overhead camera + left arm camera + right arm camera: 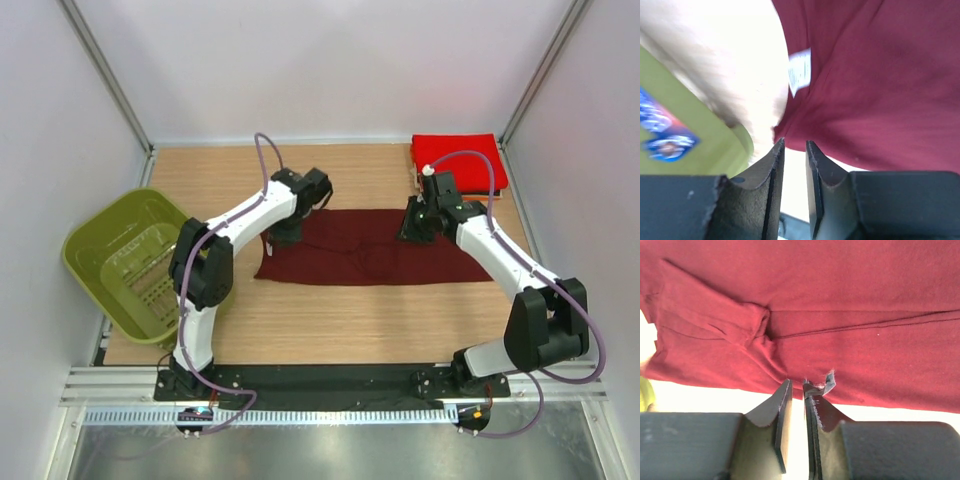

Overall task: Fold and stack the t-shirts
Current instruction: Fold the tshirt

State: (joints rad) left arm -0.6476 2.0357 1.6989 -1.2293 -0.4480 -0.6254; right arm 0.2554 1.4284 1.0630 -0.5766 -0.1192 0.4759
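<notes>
A dark maroon t-shirt (370,262) lies spread as a wide band on the wooden table. My left gripper (284,236) is at its far left corner; in the left wrist view the jaws (794,145) stand nearly together with the cloth (870,90) lying loose below the empty tips. My right gripper (415,230) is above the shirt, right of its middle; in the right wrist view its jaws (796,384) are slightly open and empty, and the cloth (840,305) creases toward them. A bright red t-shirt (460,160) lies folded at the back right. No orange shirts are in view.
An olive-green plastic basket (130,265) stands tilted at the table's left edge, close to the left arm; it also shows in the left wrist view (715,150). White walls enclose the table on three sides.
</notes>
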